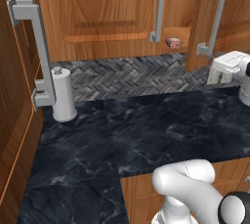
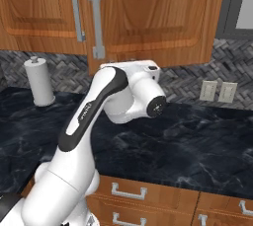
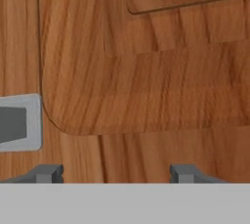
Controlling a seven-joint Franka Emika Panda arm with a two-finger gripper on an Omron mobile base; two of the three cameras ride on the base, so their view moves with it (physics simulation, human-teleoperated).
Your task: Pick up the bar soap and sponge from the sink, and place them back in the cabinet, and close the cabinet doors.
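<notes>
Soap first: bar soap (image 1: 173,42) already sits inside the cabinet (image 1: 178,32), seen through the gap between the cabinet doors (image 1: 105,8); that gap lies off to the claw's handle side; sponge can't be made out in there, so can't tell if it is stowed. Claw (image 3: 116,173) faces a door panel close up, tips apart, nothing between them; grey handle (image 3: 19,123) just beside one tip. Judged: soap placed, closing step under way; one door not yet flush. Counter (image 1: 161,130) below the claw, paper towel roll (image 1: 62,96) well apart.
</notes>
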